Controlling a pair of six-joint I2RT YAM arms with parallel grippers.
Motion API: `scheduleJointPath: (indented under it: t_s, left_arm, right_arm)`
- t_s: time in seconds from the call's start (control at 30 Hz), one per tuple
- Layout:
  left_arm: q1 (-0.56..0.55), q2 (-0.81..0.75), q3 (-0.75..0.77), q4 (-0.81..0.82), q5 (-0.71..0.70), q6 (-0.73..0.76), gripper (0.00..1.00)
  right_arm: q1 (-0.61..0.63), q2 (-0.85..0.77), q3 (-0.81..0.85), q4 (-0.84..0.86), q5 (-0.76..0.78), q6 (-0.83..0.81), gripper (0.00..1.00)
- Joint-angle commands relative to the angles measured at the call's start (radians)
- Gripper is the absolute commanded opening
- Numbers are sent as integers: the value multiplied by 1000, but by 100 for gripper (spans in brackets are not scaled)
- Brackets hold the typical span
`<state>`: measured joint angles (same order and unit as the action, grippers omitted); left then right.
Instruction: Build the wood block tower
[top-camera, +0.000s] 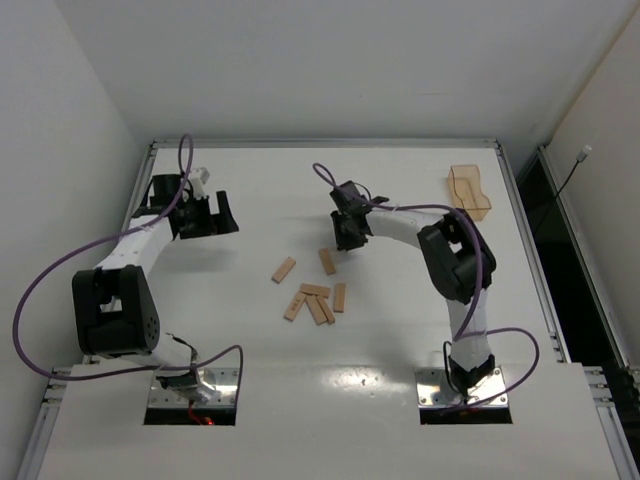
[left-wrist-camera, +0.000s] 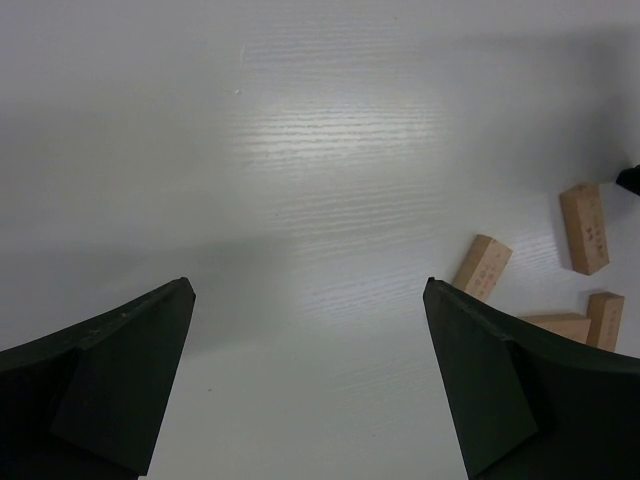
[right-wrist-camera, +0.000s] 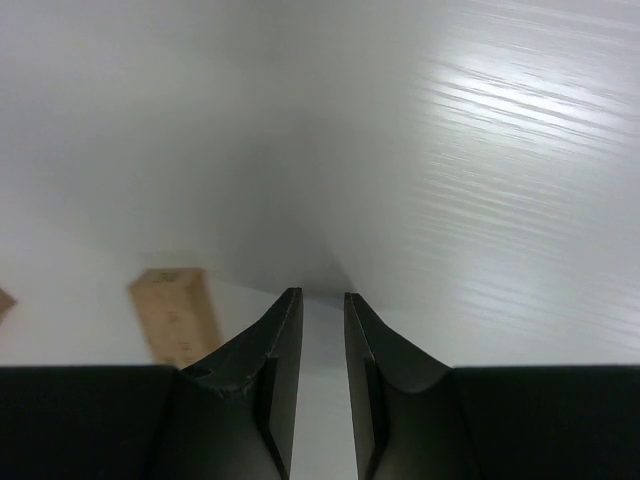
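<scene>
Several light tan wood blocks (top-camera: 315, 297) lie flat and loose on the white table, none stacked, so no tower shows in any view. One block (top-camera: 327, 261) lies apart at the cluster's far side. My right gripper (top-camera: 347, 240) hovers just beyond it. In the right wrist view its jaws (right-wrist-camera: 318, 294) stand a narrow gap apart with only bare table between them, and that block (right-wrist-camera: 176, 315) lies to their left. My left gripper (top-camera: 207, 217) is wide open at the far left, well away from the cluster. The left wrist view has the left gripper (left-wrist-camera: 308, 286) over bare table and blocks (left-wrist-camera: 483, 266) at the right.
A translucent orange-tan tray (top-camera: 469, 191) stands at the back right near the table's raised rim (top-camera: 325, 144). Purple cables loop from both arms. The arm bases sit at the near edge.
</scene>
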<state>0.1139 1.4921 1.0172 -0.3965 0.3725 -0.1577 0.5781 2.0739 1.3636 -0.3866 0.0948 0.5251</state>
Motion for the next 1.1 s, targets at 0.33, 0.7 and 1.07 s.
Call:
scheduleJointPath:
  t_s: [0.33, 0.7, 1.07]
  left_arm:
    - [-39, -36, -20, 33, -3, 14, 100]
    - [-39, -46, -20, 33, -3, 14, 100]
    - [-39, -46, -20, 33, -3, 14, 100]
  right_arm:
    - [-17, -86, -172, 14, -70, -43, 21]
    - [55, -77, -170, 2, -118, -25, 21]
    - [74, -86, -179, 2, -127, -16, 21]
